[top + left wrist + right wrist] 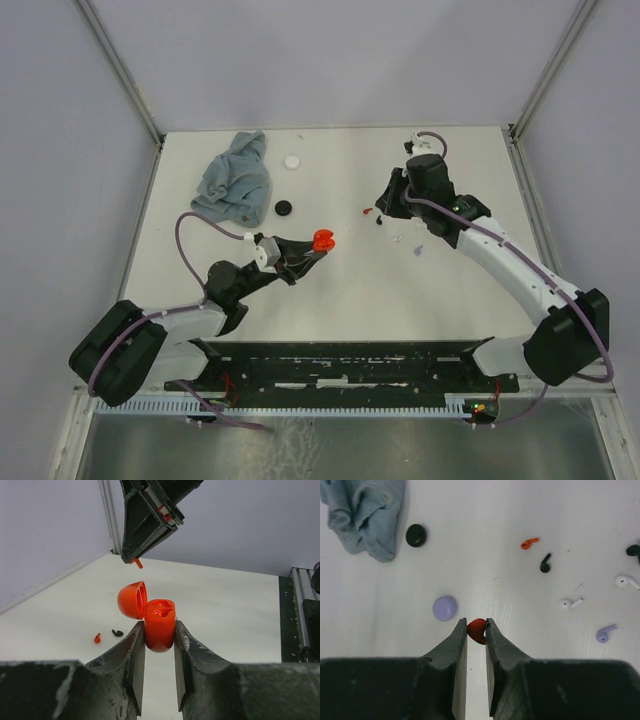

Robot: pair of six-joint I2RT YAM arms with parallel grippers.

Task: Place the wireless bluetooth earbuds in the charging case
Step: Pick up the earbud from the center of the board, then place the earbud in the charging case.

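My left gripper (159, 628) is shut on an orange-red charging case (160, 630), held upright above the table with its lid (132, 600) swung open; it also shows in the top view (322, 240). My right gripper (476, 623) is shut on a red earbud (478, 630) and hangs above and beyond the case, where the earbud's stem (137, 563) pokes out. Loose on the table are a red earbud (530, 543), a black one (545, 563), two white ones (571, 603) and a lavender one (605, 633).
A blue-grey cloth (236, 178) lies at the back left. A white disc (291, 161) and a black disc (284, 208) lie near it. A lavender disc (444, 608) lies under my left gripper. Another black earbud (634, 550) shows at the right edge.
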